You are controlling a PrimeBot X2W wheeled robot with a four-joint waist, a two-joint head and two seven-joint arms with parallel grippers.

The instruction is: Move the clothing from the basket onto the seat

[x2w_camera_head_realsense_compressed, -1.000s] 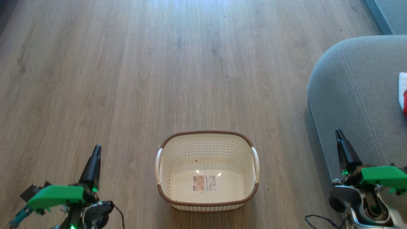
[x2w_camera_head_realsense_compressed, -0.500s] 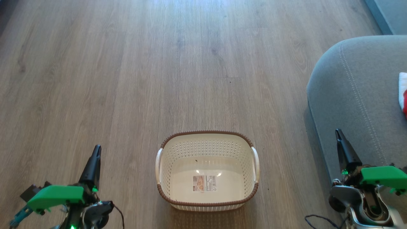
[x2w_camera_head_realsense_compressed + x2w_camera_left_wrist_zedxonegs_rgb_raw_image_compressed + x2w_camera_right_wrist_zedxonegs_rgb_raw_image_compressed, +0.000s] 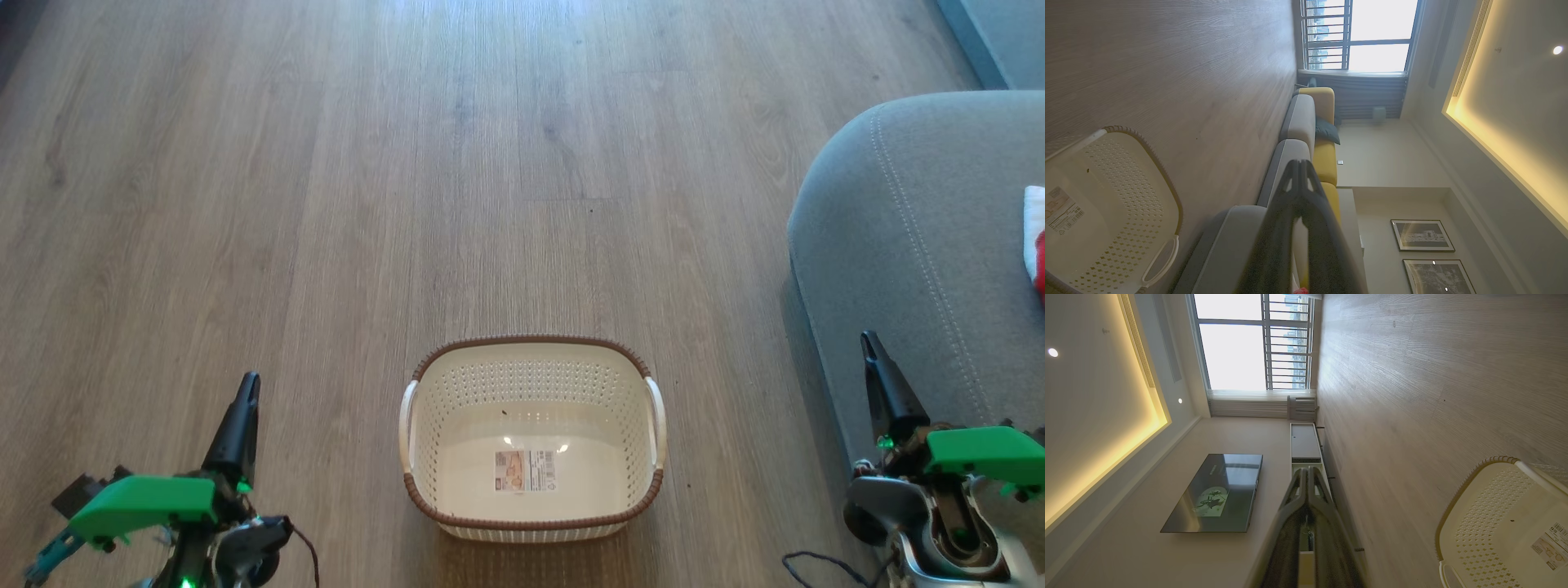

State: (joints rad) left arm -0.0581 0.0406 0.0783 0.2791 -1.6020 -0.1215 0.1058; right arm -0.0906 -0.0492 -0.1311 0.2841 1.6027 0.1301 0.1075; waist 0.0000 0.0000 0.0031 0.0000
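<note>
- basket (image 3: 531,380) empty; clothing (image 3: 1035,237) apparently on seat (image 3: 914,245), mostly out of frame
- left gripper (image 3: 247,388), right gripper (image 3: 869,345): fingers pressed together, nothing held
- transfer judged done; no further pick needed

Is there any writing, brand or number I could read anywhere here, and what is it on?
Nothing here can be read as words.
Sticker on the inside bottom of the basket: printing and a barcode, too small to read.
Television on the wall: a faint mark near one edge, too blurred to read.
Clothing on the seat: no print shows.
</note>
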